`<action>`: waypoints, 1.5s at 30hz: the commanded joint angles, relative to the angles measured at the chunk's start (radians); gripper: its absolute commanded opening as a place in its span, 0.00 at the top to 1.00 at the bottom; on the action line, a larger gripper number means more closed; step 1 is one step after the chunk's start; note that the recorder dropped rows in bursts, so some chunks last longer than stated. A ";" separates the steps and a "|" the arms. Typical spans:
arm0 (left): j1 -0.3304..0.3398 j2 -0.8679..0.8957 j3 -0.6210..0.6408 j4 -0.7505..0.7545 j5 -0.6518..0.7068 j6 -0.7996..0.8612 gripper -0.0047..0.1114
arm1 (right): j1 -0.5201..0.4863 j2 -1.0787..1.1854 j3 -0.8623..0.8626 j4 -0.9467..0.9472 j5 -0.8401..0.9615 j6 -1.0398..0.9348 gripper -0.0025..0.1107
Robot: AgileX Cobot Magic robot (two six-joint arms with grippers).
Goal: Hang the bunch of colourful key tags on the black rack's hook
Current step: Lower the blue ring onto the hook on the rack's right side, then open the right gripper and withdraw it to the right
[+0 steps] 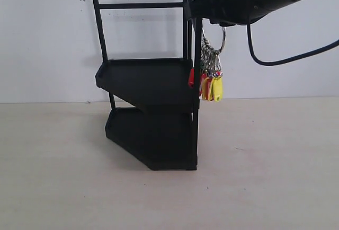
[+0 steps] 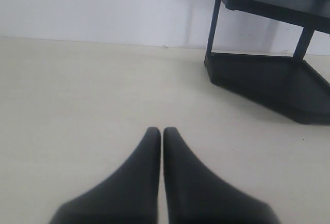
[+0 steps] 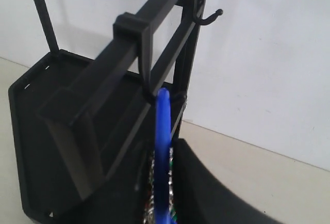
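Observation:
The black rack (image 1: 151,81) stands on the table against the wall. My right gripper (image 1: 205,14) reaches in from the upper right to the rack's upper side post and is opening around the colourful key tag bunch (image 1: 212,79). The bunch hangs beside the post, its yellow and red tags lowest. In the right wrist view the blue carabiner loop (image 3: 163,126) stands up between my fingers (image 3: 206,182). Its top end meets the bend of a thin black hook (image 3: 147,82); I cannot tell if it is over it. A second hook (image 3: 209,17) sticks out higher on the post. My left gripper (image 2: 162,131) is shut and holds nothing.
A white wall (image 1: 47,39) rises right behind the rack. The rack's lower tray (image 2: 268,82) lies ahead of the left gripper, off to one side. A black cable (image 1: 275,60) loops below the right arm. Pale tabletop (image 1: 265,177) surrounds the rack.

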 commanded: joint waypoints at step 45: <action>-0.001 -0.002 -0.001 0.005 -0.008 0.003 0.92 | -0.003 -0.678 0.592 0.299 0.130 0.063 0.98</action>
